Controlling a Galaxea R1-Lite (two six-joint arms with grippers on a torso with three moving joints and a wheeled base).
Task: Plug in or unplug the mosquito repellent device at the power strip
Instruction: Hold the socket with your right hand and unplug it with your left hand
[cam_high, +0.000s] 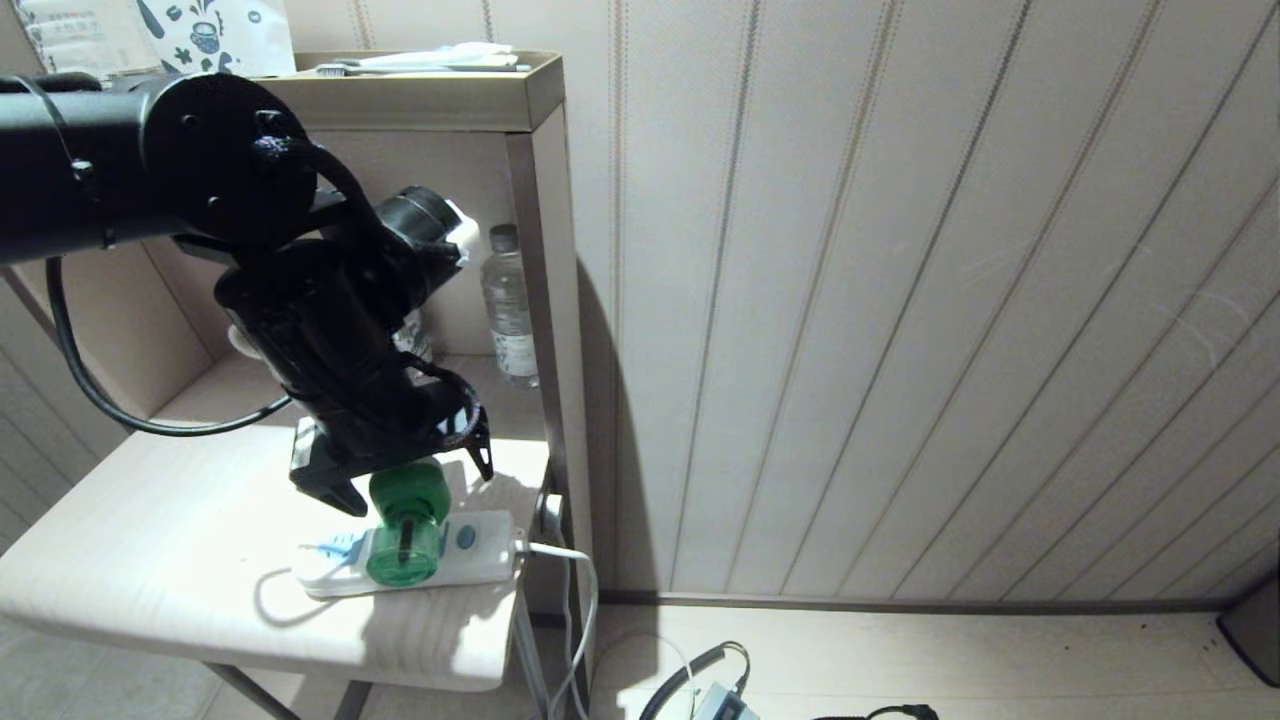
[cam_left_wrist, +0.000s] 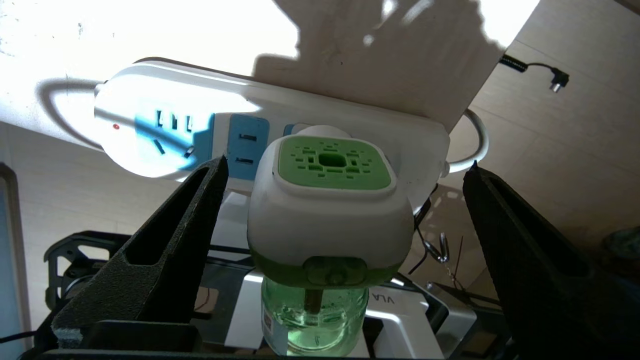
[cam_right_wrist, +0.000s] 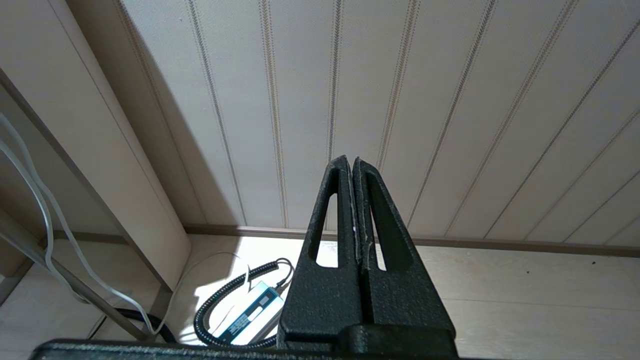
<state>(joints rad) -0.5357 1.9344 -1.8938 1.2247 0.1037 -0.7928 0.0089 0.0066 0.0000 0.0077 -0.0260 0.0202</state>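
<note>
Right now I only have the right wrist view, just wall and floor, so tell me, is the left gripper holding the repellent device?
Observer: No. The left gripper is open, its fingers standing clear on either side of the mosquito repellent device.
Operator: Is it plugged in?
Observer: It sits on the power strip, over a socket near the cord end; the prongs are hidden.
Operator: Where's the strip?
Observer: Flat on the pale table, near its front right corner.
Operator: Anything nearby?
Observer: A clear water bottle stands behind, apart from the strip.
</note>
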